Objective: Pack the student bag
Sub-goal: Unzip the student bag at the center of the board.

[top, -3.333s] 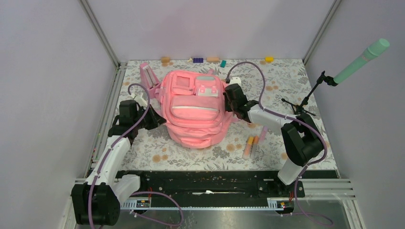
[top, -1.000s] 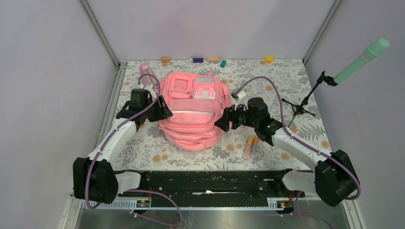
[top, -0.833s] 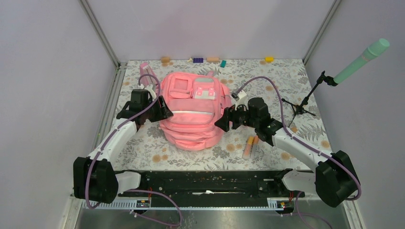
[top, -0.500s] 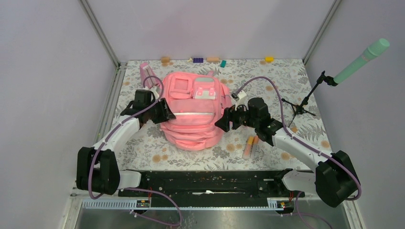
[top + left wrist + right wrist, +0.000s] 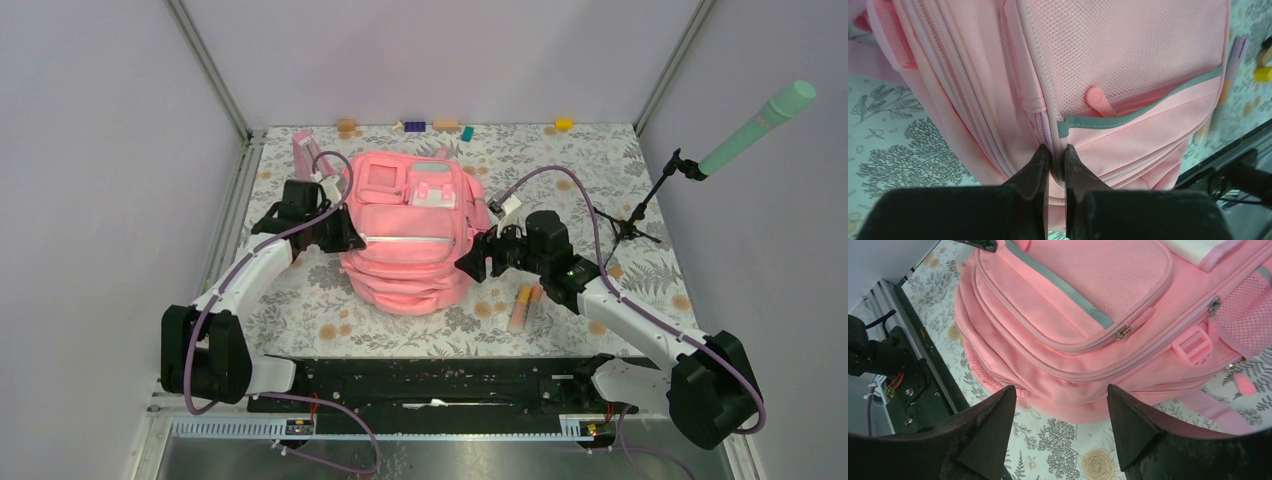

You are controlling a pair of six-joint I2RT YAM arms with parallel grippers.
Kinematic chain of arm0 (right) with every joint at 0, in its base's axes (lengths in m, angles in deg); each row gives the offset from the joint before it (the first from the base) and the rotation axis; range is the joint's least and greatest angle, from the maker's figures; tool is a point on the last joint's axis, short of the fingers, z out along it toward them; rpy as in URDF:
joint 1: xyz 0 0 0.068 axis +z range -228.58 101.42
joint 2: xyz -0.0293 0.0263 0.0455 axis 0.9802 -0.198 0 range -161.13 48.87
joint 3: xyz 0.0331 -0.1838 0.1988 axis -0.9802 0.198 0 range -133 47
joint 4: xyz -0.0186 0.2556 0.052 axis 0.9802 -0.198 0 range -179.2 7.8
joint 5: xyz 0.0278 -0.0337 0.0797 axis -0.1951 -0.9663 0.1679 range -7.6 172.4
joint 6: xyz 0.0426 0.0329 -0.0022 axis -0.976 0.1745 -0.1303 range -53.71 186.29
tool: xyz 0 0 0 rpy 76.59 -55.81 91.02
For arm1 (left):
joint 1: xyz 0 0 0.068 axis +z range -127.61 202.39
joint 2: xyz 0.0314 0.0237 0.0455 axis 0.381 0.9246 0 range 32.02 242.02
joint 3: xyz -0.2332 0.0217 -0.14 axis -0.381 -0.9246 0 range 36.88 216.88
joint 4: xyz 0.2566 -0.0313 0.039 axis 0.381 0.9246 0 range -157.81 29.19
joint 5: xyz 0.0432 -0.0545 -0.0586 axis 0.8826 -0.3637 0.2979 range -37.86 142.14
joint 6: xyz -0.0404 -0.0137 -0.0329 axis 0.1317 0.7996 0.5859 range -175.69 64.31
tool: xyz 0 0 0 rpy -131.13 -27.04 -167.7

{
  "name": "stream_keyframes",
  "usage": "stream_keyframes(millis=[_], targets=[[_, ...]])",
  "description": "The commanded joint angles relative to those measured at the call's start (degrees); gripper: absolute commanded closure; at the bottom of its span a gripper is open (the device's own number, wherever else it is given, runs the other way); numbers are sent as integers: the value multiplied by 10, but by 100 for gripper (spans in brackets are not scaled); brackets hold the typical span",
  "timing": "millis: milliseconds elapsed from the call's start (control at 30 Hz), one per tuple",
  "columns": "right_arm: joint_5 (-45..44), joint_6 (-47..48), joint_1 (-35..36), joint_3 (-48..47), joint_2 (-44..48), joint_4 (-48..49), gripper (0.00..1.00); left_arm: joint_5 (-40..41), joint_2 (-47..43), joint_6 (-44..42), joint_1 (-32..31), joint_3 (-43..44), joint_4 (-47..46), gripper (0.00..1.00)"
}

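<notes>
Student bag (image 5: 405,235) sat mid-table on the flowered cloth (image 5: 600,165), front pockets up, top end toward the far wall, slumped and rounded. Left gripper (image 5: 1057,156) was at its left flank, jaws pressed almost together on the zip seam where the mesh pocket meets the side panel. A thin ridge of pink fabric sat between the tips. Could not tell whether a zip pull was in there. Right gripper (image 5: 1060,395) hung just off the bag's right side toward the near end, jaws spread wide, holding nothing, and not touching the bag as far as I could see.

Handling, my judgement: soft padded cloth throughout with no stiff frame showing, so it would sag and fold wherever lifted. It would likely drag along the cloth if a zip were tugged one-handed. Looked light and mostly unfilled, though I could not see inside. Fabric not slippery; mesh and stitched seams give bite. Nothing fragile about it.

Best holds: metal zip pulls (image 5: 1122,333) on the front pocket, pink buckle (image 5: 1193,346), seam ridges, straps. Broad pocket faces looked too flat and slack for narrow fingers. One gripper ought to pin the body while the other draws a zip.

Loose pens (image 5: 525,305) lay on the table right of the bag, near the right arm.
</notes>
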Motion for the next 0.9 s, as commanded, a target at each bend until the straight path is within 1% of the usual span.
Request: stream_keyframes(millis=[0,67,267,333,433,533,733,867], targets=[[-35,30,-1,7,20,-8,26,-21,-13,-120,-23,47,49,100],[-42,36,-1,14,18,0,26,-9,-12,-149,-37,54,76,100],[-45,59,-1,29,-5,34,26,-59,-11,-196,-55,60,110,100],[-32,65,-1,34,-15,55,26,-40,-11,-203,-54,65,119,100],[-18,55,-1,33,-33,81,24,-3,-8,-203,-43,71,129,100],[-11,49,-1,17,-62,94,22,15,-8,-191,-24,70,126,100],[8,41,-2,-49,-147,93,20,32,-19,-182,-16,62,114,100],[16,37,-2,-66,-177,112,19,38,-21,-180,-16,61,114,100]])
